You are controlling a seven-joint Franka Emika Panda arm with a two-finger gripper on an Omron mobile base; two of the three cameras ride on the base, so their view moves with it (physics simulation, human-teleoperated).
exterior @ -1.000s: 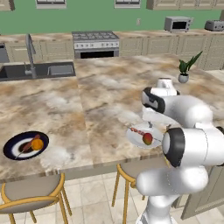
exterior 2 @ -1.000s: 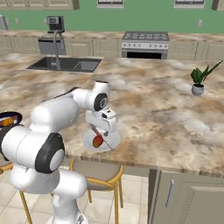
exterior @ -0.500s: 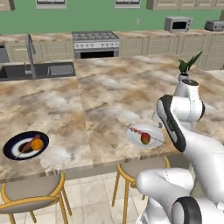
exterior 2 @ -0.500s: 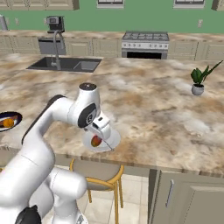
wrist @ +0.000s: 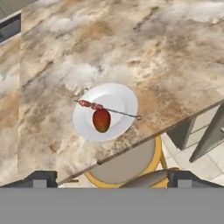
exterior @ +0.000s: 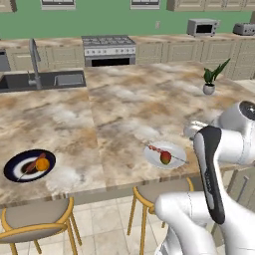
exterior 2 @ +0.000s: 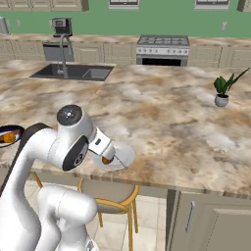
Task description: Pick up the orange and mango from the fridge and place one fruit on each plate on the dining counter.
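Marbled bench [exterior: 119, 114]: mango [wrist: 101, 120] on white plate [wrist: 120, 98], orange [exterior: 42, 164] on black-rimmed plate [exterior: 12, 167]; gripper [wrist: 111, 178] well above, fingers spread, holding nothing; both placements look done.

The desk [exterior: 119, 109] top is marbled beige and brown, with pale cream patches. The mango [wrist: 101, 120] is red, going yellow-green at one end, and lies on a plain white plate [wrist: 118, 98]. The other plate [exterior: 15, 167] is black-rimmed with a white ring, and the orange [exterior: 42, 164] on it is bright orange. The stools [exterior: 35, 224] have yellow frames and grey-beige seats. The back wall [exterior: 99, 20] is green.
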